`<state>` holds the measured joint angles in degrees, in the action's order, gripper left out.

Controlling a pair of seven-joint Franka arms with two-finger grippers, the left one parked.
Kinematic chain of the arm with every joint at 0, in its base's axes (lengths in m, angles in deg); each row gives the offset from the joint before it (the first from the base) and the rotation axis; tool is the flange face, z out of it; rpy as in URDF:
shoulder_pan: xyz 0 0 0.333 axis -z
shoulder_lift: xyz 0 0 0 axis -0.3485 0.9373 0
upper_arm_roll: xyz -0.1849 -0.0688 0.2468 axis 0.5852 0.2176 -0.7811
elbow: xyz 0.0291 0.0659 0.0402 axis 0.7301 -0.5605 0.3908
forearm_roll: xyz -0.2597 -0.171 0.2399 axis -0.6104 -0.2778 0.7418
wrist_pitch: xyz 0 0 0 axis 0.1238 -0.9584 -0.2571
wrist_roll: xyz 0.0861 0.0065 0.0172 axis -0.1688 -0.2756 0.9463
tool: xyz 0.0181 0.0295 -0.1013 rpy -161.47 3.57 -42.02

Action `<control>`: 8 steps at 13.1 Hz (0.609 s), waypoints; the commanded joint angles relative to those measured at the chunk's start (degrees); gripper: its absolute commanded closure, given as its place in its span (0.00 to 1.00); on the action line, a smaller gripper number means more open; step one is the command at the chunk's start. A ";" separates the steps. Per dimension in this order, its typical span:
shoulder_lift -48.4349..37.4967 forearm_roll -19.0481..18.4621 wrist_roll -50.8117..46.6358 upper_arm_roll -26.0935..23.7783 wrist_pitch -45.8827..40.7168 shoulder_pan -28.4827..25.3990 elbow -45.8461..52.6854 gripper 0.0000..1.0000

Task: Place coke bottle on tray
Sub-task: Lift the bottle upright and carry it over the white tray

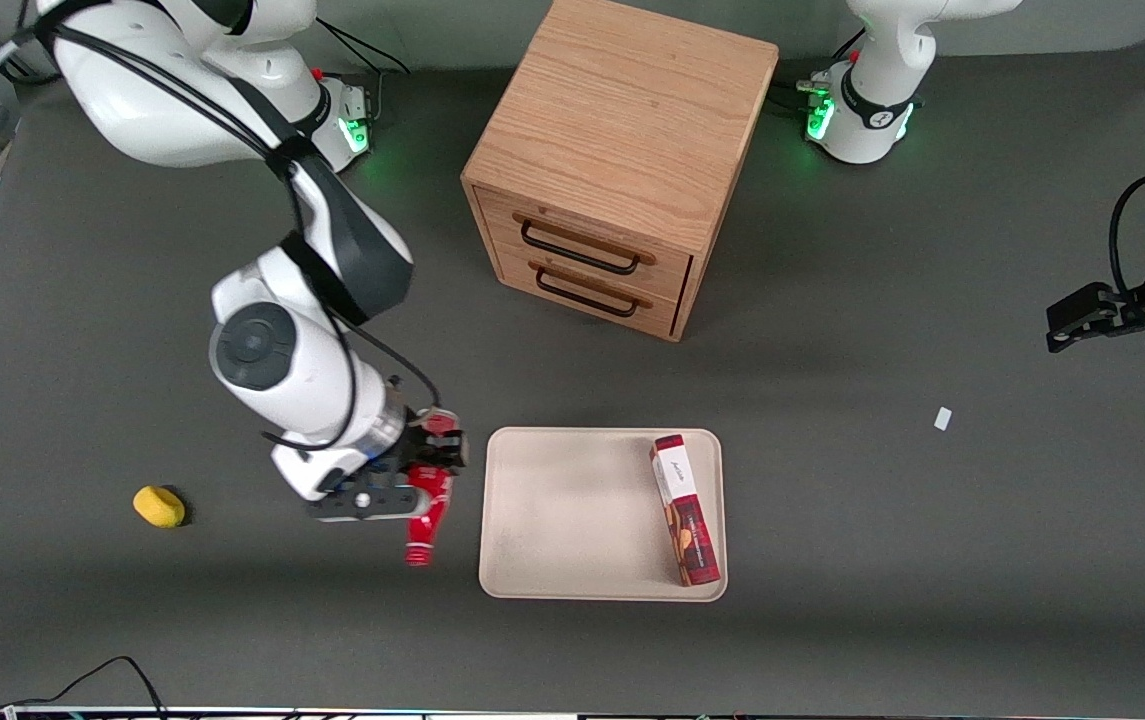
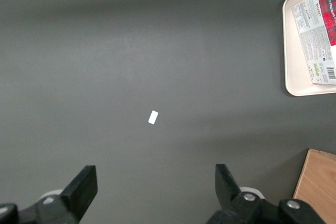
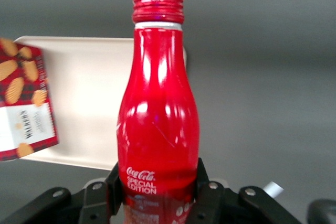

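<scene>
Coke bottle [image 3: 159, 103] clamped in pincer [image 1: 424, 478], seemingly airborne, just beside tray [image 1: 572, 520] edge.

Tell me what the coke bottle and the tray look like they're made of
The coke bottle, clamped in the gripper beside the tray, looks like glossy red-coated metal: sharp highlights, ridged cap. The tray looks like matte cream plastic, possibly melamine: smooth, rounded rim.

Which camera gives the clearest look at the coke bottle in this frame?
The right wrist view: the coke bottle fills it, cap, neck and label legible, with the gripper shut on its lower body. The front view shows only a small red shape under the gripper, beside the tray. The left wrist view misses it.
</scene>
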<state>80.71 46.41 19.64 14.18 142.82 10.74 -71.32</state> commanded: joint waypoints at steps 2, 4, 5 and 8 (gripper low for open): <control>8.09 -4.91 1.80 -0.65 2.32 -3.34 6.04 1.00; 11.87 -5.63 1.28 -0.47 5.65 -3.53 6.04 1.00; 13.80 -5.63 0.75 -0.30 7.58 -3.53 6.04 0.94; 17.94 -5.63 -1.80 0.14 11.90 -3.97 6.04 0.83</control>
<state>95.72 42.27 19.64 14.47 153.63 7.54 -68.63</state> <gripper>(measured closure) 0.467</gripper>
